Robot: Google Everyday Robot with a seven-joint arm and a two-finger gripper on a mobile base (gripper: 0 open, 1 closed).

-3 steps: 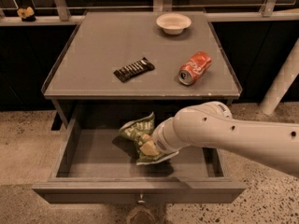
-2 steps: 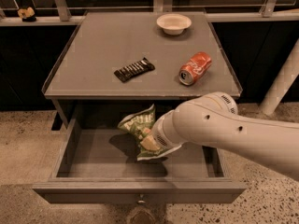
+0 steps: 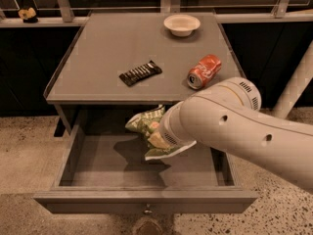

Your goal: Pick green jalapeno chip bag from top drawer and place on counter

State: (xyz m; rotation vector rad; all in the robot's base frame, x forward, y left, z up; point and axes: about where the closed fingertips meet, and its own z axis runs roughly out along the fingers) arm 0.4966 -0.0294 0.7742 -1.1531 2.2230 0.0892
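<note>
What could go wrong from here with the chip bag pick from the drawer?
1. The gripper is among the folds of the green jalapeno chip bag, inside the top drawer just below the counter front edge; a straight lift may snag the bag there.
2. The soda can lies on its side near that edge, the candy bar not far off; a careless placement might bump the can and set it rolling.

The robot's arm (image 3: 244,126) has swung higher at the right of the frame, its elbow now overlapping the counter (image 3: 107,58) edge just below the red soda can (image 3: 204,71). Mid-frame, the gripper (image 3: 157,138) clutching the green jalapeno chip bag (image 3: 144,123) has raised it off the top drawer (image 3: 98,160) floor, up to the counter's front lip.
</note>
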